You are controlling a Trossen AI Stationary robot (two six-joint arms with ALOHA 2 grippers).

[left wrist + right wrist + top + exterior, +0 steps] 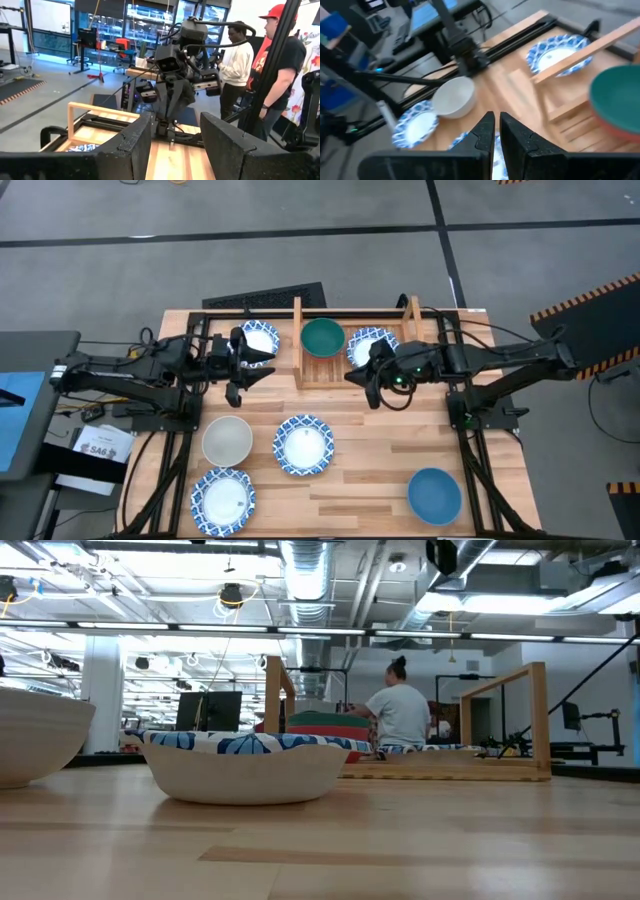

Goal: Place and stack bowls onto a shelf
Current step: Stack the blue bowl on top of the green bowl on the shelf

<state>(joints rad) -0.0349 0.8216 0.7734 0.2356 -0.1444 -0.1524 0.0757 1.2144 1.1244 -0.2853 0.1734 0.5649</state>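
Right gripper (362, 385) narrow, empty, beside patterned bowl (370, 344) on shelf (322, 370). Left gripper (240, 365) part open, empty. Advise: clear bowl rim before retreating.

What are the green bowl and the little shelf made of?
The green bowl looks like glazed ceramic or maybe smooth plastic: its color is even and it has a smooth, rounded rim. It seems to sit on a red bowl. The shelf looks like pale, unpainted wood: it has flat slats, square posts, and a light tan color like the table.
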